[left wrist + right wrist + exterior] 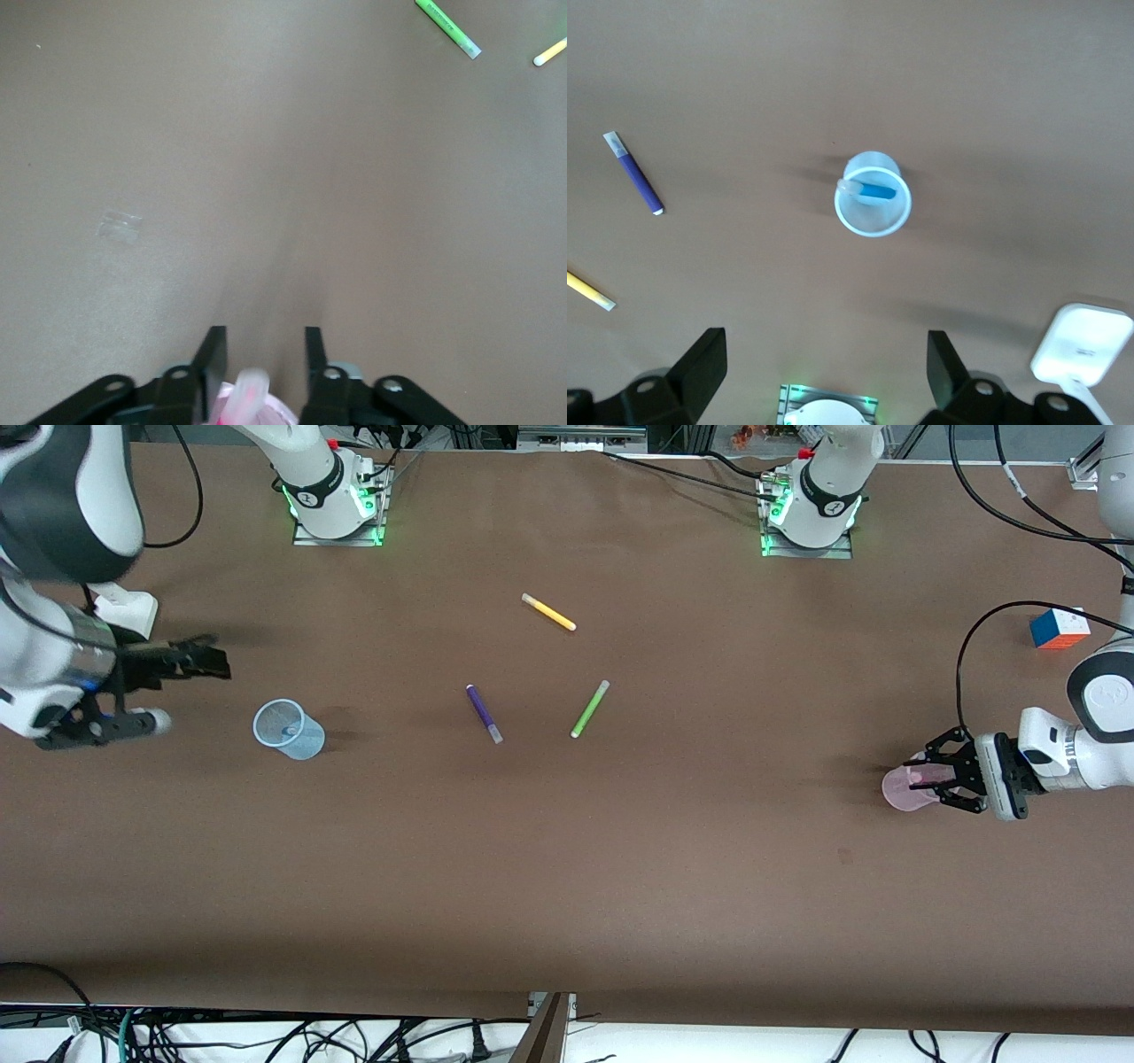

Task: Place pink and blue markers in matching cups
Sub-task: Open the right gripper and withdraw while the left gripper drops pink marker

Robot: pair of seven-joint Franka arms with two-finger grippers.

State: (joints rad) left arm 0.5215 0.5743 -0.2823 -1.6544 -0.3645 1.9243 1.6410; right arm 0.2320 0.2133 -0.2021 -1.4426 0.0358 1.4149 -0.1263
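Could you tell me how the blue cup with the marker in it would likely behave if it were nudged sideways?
The blue cup looks thin and translucent, so probably light and easily slid. It tapers to a small base, and the blue marker leans on its rim, so it may tip rather than slide.

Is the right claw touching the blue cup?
Apart. The right wrist view shows the right claw open, with bare table between its fingers and the blue cup.
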